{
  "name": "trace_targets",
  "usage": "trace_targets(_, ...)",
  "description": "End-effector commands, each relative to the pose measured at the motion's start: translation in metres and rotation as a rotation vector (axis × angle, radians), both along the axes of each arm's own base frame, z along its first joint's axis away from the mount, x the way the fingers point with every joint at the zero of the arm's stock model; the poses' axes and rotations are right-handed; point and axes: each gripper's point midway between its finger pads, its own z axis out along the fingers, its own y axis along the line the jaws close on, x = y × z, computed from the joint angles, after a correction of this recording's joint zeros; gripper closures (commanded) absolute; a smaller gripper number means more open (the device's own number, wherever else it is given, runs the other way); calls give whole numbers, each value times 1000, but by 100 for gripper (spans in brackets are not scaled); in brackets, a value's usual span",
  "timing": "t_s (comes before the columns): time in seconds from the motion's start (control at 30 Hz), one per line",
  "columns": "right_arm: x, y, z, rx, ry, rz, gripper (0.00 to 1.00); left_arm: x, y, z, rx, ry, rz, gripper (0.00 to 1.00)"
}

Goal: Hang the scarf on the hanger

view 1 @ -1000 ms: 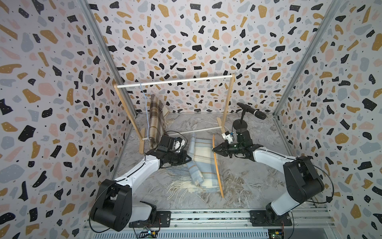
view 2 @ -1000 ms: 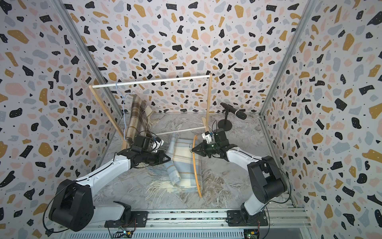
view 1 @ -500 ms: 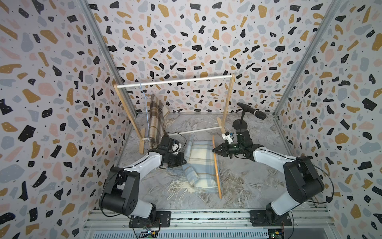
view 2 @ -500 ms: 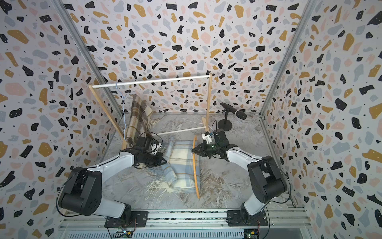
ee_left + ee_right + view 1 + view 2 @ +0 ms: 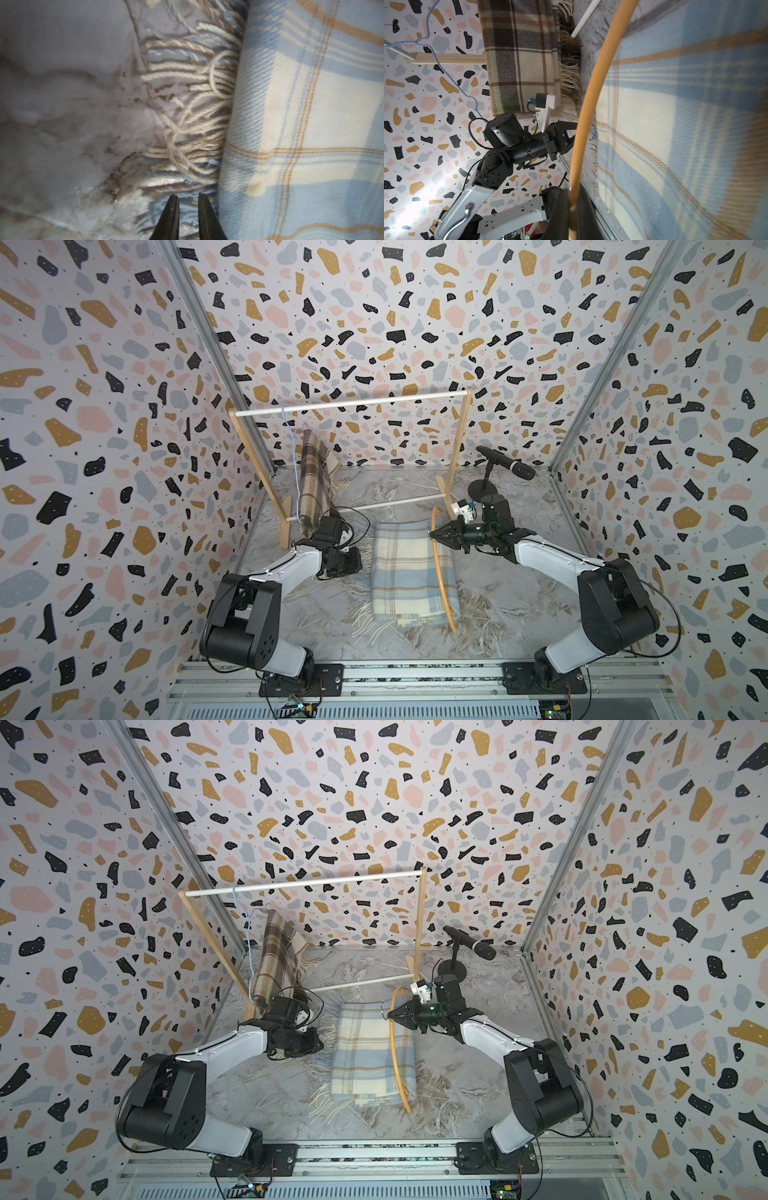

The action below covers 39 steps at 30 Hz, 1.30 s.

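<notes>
The blue and cream plaid scarf (image 5: 409, 572) lies folded flat on the table in both top views, fringe along its left edge (image 5: 193, 116). An orange wire hanger (image 5: 441, 585) stands on edge across the scarf's right part, with cloth showing on both sides of it. My right gripper (image 5: 434, 534) is shut on the hanger's upper end; the wrist view shows the orange wire (image 5: 583, 108) pinched between the pads. My left gripper (image 5: 358, 565) hovers by the scarf's left fringe, its fingertips (image 5: 188, 199) a narrow gap apart with nothing between them.
A wooden rack (image 5: 349, 404) stands at the back, with a brown plaid scarf (image 5: 313, 481) on a blue hanger (image 5: 293, 456) at its left end. A microphone on a stand (image 5: 505, 462) is at the back right. Patterned walls enclose three sides.
My left gripper has opened a little and drawn back to the left, off the scarf's edge. The scarf now lies flatter. The right gripper and hanger have barely moved.
</notes>
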Motion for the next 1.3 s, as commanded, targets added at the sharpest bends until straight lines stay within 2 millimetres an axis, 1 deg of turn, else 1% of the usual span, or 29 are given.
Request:
trace_targets(0.0, 3, 3, 55, 88, -92, -5, 100, 2, 5, 10, 16, -38, 15, 78)
trace_targets(0.1, 4, 3, 74, 112, -106, -19, 100, 5, -1, 27, -27, -80, 7, 76)
trace_targets(0.23, 10, 0, 99, 132, -115, -59, 100, 7, -18, 69, -144, -181, -29, 69)
trace_targets(0.33, 15, -2, 115, 158, -102, -94, 100, 3, -32, 113, -249, -262, -65, 62)
trace_targets(0.4, 18, -3, 128, 163, -104, -114, 100, -5, -43, 148, -333, -324, -110, 57)
trace_targets(0.43, 20, -4, 133, 163, -105, -123, 100, -10, -49, 164, -370, -352, -131, 55)
trace_targets(0.47, 22, -5, 141, 167, -111, -131, 100, -17, -55, 187, -420, -388, -160, 52)
trace_targets(0.6, 30, -5, 169, 200, -128, -156, 100, -40, -75, 251, -569, -487, -238, 41)
trace_targets(0.7, 34, -4, 186, 237, -128, -169, 100, -57, -93, 288, -661, -537, -295, 36)
trace_targets(0.73, 35, -4, 191, 247, -127, -174, 100, -61, -99, 297, -682, -548, -312, 35)
trace_targets(0.83, 37, -5, 205, 260, -145, -184, 100, -70, -120, 318, -722, -577, -371, 34)
trace_targets(0.97, 37, -7, 220, 273, -165, -197, 100, -73, -146, 327, -727, -583, -436, 34)
trace_targets(1.17, 38, -10, 233, 300, -187, -226, 100, -66, -182, 322, -711, -555, -500, 34)
trace_targets(1.27, 38, -11, 237, 315, -193, -231, 100, -64, -198, 319, -718, -543, -526, 36)
